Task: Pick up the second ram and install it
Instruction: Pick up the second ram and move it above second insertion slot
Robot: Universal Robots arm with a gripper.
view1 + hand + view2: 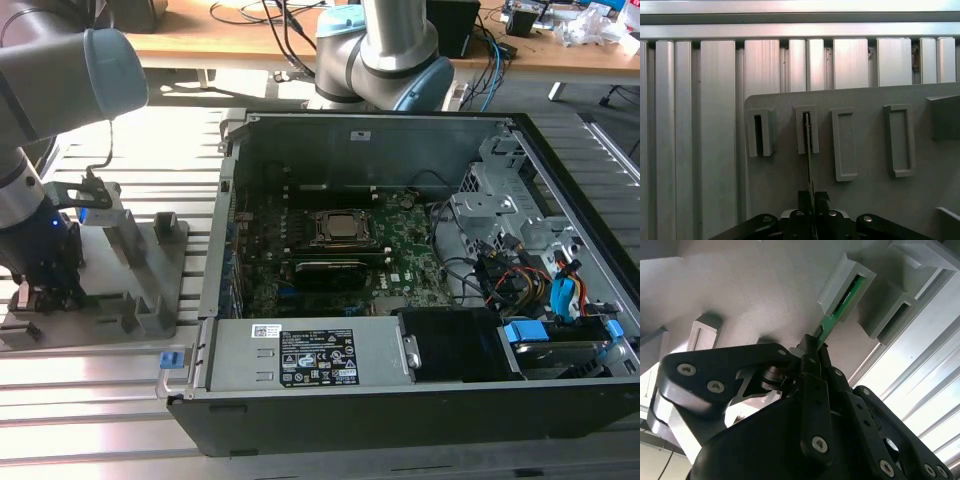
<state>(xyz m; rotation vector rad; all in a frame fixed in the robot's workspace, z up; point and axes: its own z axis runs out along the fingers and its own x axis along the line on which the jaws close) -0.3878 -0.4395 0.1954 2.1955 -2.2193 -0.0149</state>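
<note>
The second ram [840, 305] is a thin green stick, seen edge-on in the first wrist view [808, 155]. Its far end sits in a raised slot block [846, 282] of the grey holder tray [865, 210]. My gripper [813, 346] is shut on the stick's near end, with a black finger on each side of it [810, 196]. In the exterior view the gripper [45, 292] hangs low over the holder tray [150, 262] at that view's left, beside the open computer case.
The open case [400, 270] holds the large green motherboard [410, 245], a processor socket [343, 228], a power supply [310, 365] and cables at the exterior view's right. Other slot blocks [844, 145] stand on the tray. Ribbed aluminium table [690, 125] surrounds it.
</note>
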